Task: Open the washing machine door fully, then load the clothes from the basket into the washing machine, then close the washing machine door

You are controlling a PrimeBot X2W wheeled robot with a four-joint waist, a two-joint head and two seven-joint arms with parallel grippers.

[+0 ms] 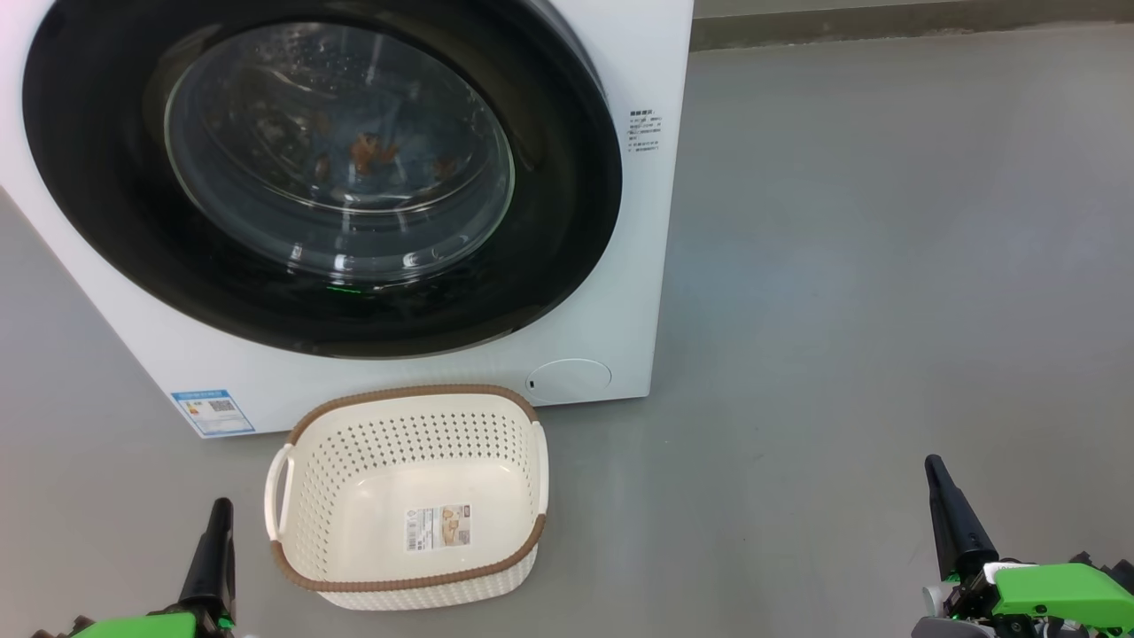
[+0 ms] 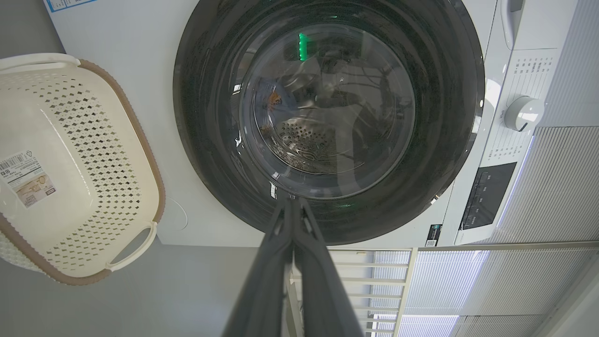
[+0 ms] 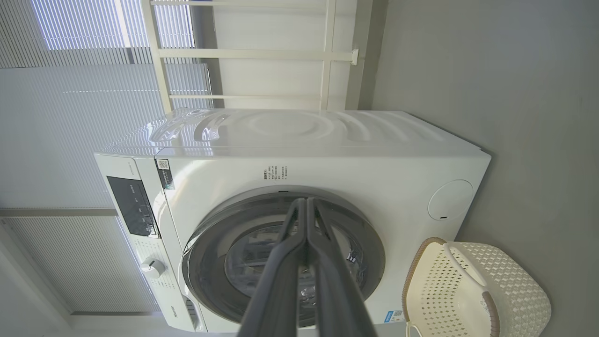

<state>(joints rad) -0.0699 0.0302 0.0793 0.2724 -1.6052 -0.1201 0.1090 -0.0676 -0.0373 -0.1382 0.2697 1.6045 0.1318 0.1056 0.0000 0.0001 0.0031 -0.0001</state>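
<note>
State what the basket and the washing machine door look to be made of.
The basket: likely moulded plastic, cream-white and slightly shiny, with regular punched holes; its brown rim looks woven but is probably plastic too. The washing machine door: glossy black ring, plastic or glass by its mirror-like reflections, around a clear bulging window, apparently glass.

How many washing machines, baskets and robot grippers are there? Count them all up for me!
Washing machine: 1
Basket: 1
Grippers: 2 (left gripper, right gripper)
Total: 4
</note>
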